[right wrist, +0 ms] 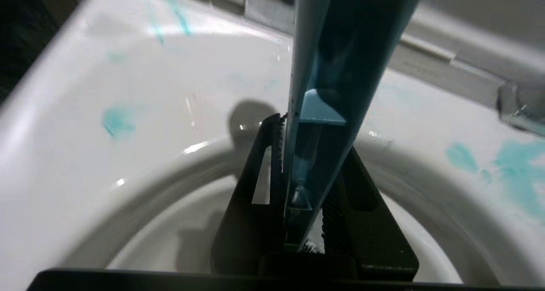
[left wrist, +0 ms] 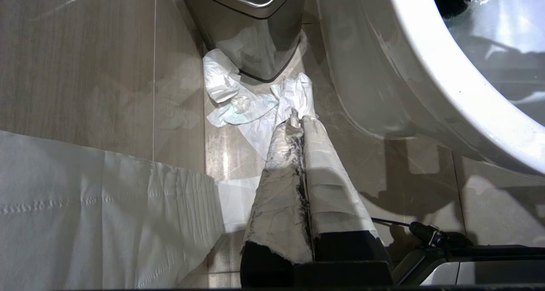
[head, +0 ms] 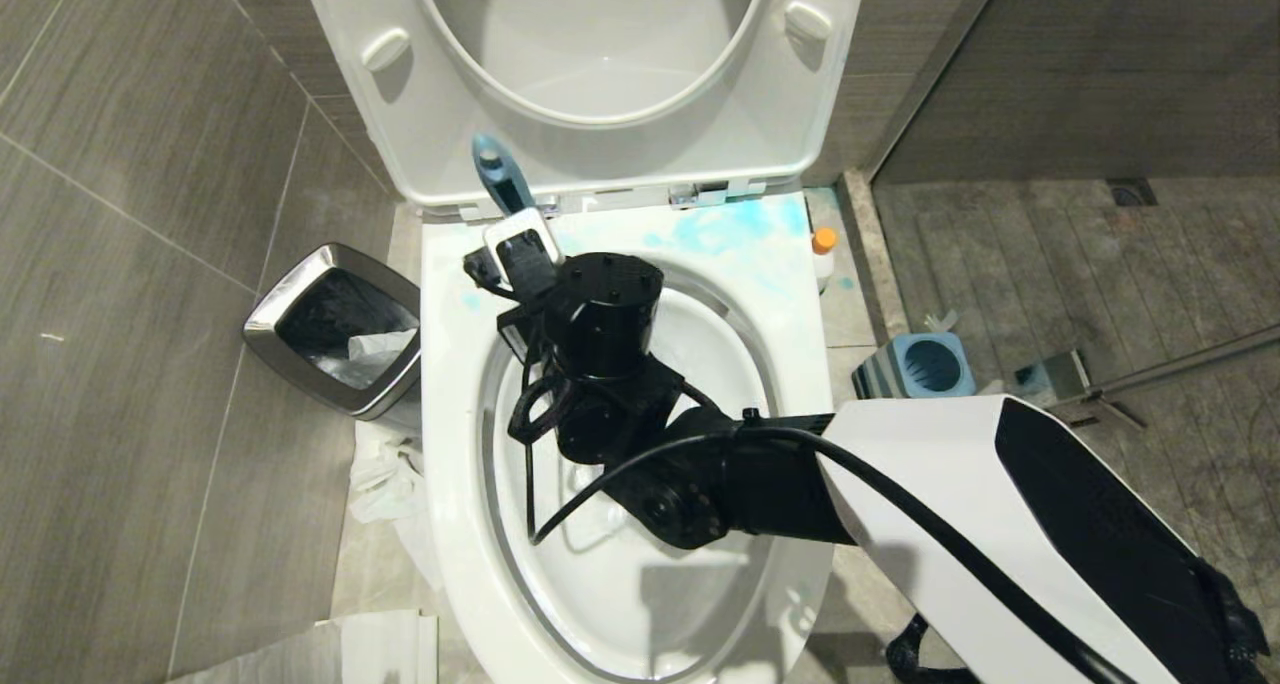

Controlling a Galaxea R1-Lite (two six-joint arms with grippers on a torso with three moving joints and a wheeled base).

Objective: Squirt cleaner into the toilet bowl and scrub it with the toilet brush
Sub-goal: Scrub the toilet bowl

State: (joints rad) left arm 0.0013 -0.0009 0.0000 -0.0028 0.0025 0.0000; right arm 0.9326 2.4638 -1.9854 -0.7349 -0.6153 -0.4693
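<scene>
the right gripper [right wrist: 304, 184] is clamped on the toilet brush [head: 497, 176] handle at upper centre, which looks light, stiff, likely slippery, best held mid-shaft.

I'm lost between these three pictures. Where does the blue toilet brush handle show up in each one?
Head view: the brush handle pokes up past the right gripper, before the raised seat.
Left wrist view: not in it; floor, paper, bin and part of the bowl.
Right wrist view: the handle runs up the middle, clamped between the dark fingers.
Shared landmark: the white toilet rim.
</scene>
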